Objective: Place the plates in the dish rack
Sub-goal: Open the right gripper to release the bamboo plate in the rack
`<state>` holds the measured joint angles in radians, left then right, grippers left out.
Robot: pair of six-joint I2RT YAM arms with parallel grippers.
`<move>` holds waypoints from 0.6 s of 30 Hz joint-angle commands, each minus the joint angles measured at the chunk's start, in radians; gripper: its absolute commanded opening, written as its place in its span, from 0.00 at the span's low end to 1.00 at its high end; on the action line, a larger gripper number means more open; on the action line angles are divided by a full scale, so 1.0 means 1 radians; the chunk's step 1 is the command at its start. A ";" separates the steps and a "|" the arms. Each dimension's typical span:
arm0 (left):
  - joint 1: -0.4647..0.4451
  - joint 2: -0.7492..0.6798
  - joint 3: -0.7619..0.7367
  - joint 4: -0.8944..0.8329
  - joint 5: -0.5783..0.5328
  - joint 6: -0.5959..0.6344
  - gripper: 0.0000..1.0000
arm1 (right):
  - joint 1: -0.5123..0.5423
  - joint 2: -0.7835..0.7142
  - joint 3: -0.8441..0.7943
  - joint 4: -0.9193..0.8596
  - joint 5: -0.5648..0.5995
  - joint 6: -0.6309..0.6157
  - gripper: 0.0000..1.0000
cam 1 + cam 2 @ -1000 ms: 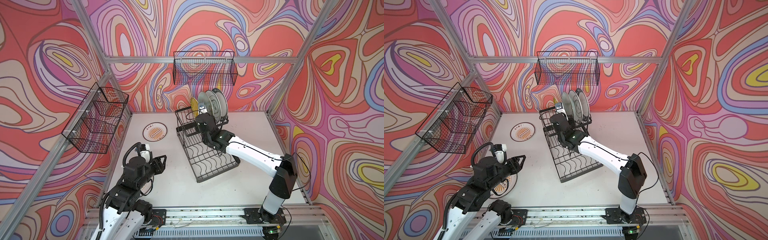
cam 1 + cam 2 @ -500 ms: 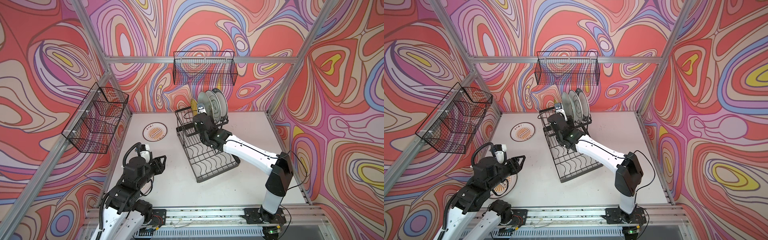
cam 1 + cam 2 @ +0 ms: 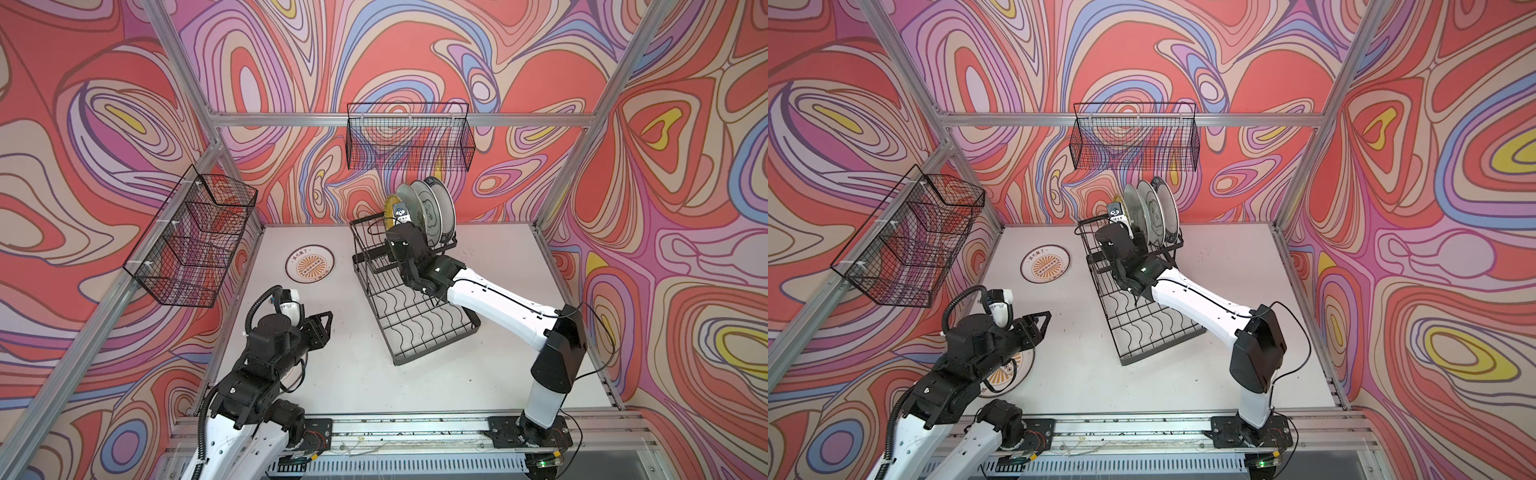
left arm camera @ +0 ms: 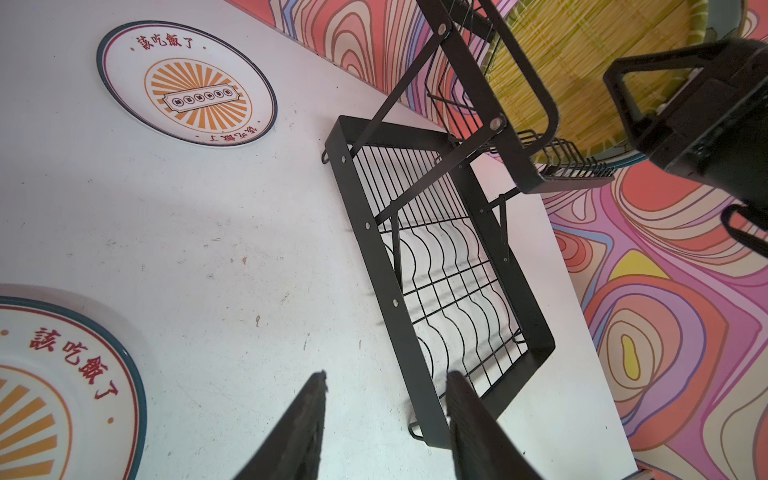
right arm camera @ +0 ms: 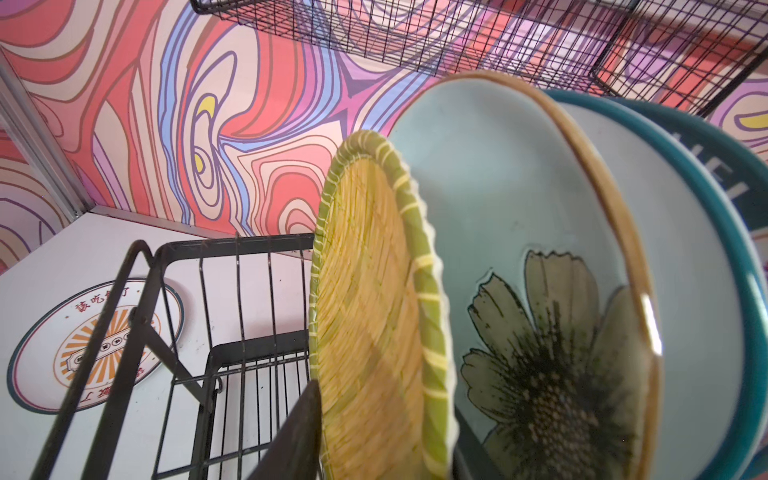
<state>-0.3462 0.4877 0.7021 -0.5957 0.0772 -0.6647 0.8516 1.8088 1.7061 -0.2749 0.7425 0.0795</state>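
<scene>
Right jaws seem to straddle the edge of the yellow woven plate; whether they grip it or stand loose, I cannot tell. I would back out straight so nothing tips. That plate stands on edge in the raised tier of the dish rack, just beside the green flowered plate. Left jaws hang part open and empty over the worktop, near two flat sunburst plates.
</scene>
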 commanded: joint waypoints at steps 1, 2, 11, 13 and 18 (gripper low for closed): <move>-0.003 0.011 -0.001 -0.018 -0.013 0.010 0.51 | 0.000 -0.083 0.023 0.017 -0.043 -0.014 0.42; -0.003 0.014 -0.003 -0.015 -0.012 0.008 0.51 | 0.000 -0.096 0.020 0.018 -0.054 -0.014 0.42; -0.002 0.063 -0.006 0.005 0.010 0.007 0.53 | 0.000 -0.245 -0.046 0.039 -0.155 -0.011 0.45; -0.003 0.079 -0.012 0.014 0.003 0.000 0.53 | 0.000 -0.292 -0.084 0.055 -0.181 -0.010 0.48; -0.003 0.138 -0.042 0.057 -0.034 -0.017 0.53 | 0.000 -0.400 -0.215 0.110 -0.241 -0.038 0.57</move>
<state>-0.3462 0.6003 0.6830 -0.5720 0.0727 -0.6697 0.8516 1.4403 1.5448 -0.1928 0.5514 0.0597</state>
